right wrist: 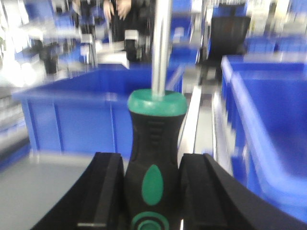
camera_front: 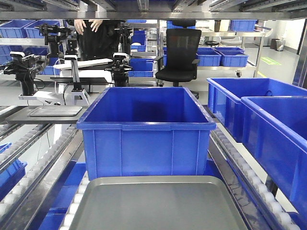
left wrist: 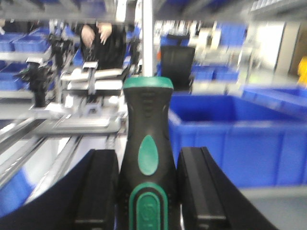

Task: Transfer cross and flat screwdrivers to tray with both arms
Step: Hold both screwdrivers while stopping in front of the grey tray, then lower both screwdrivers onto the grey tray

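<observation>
1. Blue plastic bins fill the workshop behind, on shelves and on roller conveyor lanes; a black office chair (camera_front: 178, 50) stands at the back, and a person in dark clothes (camera_front: 93, 36) stands behind a rig of other arms.
2. Closest in the front view lies the shallow grey metal tray with rounded corners (camera_front: 158, 203), its visible part bare, with a deep blue plastic bin (camera_front: 146, 132) just behind it.
3. Left pincer (left wrist: 148, 187): its black pads sit against both sides of a black-handled screwdriver with green patches (left wrist: 146, 134), clamped on it, the shaft pointing away from the wrist camera.
4. Right pincer (right wrist: 151, 187): likewise closed on the second black-and-green screwdriver (right wrist: 156, 143), its bright metal shaft pointing away.
5. Which tip is cross and which flat cannot be told; both run out of frame.
6. Progress, as I judge it: both tools are picked up and carried; neither is in the tray. Lowering and releasing both remain.
7. Both wrist views are blurred.
8. Count: two screwdrivers, two pincers, one near grey tray, a second similar tray (camera_front: 55, 111) at far left, and three large blue bins nearby.
</observation>
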### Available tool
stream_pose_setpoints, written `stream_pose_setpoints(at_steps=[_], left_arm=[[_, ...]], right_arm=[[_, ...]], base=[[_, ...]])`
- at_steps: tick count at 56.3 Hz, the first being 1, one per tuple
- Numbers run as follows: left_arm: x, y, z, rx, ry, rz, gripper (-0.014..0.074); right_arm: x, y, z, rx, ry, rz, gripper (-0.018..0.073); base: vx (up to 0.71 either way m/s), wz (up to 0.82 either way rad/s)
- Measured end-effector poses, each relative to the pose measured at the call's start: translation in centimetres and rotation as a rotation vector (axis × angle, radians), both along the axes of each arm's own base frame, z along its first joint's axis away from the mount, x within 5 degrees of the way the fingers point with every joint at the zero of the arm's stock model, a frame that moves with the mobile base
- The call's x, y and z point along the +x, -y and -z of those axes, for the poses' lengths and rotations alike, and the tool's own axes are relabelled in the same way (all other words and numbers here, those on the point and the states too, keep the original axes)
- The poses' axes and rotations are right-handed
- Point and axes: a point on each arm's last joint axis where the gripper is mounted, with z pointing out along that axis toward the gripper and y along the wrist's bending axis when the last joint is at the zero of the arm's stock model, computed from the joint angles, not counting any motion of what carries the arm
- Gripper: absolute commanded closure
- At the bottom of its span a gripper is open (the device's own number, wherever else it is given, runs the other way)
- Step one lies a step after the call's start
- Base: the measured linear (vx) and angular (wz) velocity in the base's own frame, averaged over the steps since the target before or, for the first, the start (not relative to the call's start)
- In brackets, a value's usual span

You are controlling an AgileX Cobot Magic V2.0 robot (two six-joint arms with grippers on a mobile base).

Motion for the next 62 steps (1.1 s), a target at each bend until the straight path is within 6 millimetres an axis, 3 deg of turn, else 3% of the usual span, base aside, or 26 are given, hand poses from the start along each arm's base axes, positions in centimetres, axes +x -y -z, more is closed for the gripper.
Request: stream_pose_setpoints(at_steps=[8, 18, 25, 36, 48, 62], left_arm=[[2.3, 0.4, 0.8, -0.029, -0.114, 0.011, 0.0599], [8.6, 2.3, 3.5, -0.052, -0.366, 0.108, 0.0596], [13.2, 5.8, 5.3, -0.07, -0.505, 0.304, 0.0595], [19.4, 12.2, 10.5, -0.13, -0.737, 0.469, 0.0594], [22.2, 16.4, 13.2, -0.142, -0.844, 0.518, 0.0594], [22.6, 17.0, 13.3, -0.172, -0.854, 0.508, 0.0585]], right_arm=[[3.6, -0.2, 2.2, -0.008, -0.212, -0.027, 0.0567], [7.9, -0.6, 4.3, -0.038, -0.379, -0.077, 0.0567], [11.0, -2.5, 4.8, -0.044, -0.444, -0.188, 0.0567], [16.0, -6.5, 7.1, -0.023, -0.582, -0.285, 0.0567], [19.5, -8.3, 9.9, 0.009, -0.701, -0.281, 0.0567], [21.5, -8.8, 12.5, 0.023, -0.771, -0.257, 0.0561]], base=[[0.0, 0.0], [0.0, 0.0], [0.0, 0.0], [0.0, 0.0], [0.0, 0.0], [0.0, 0.0]])
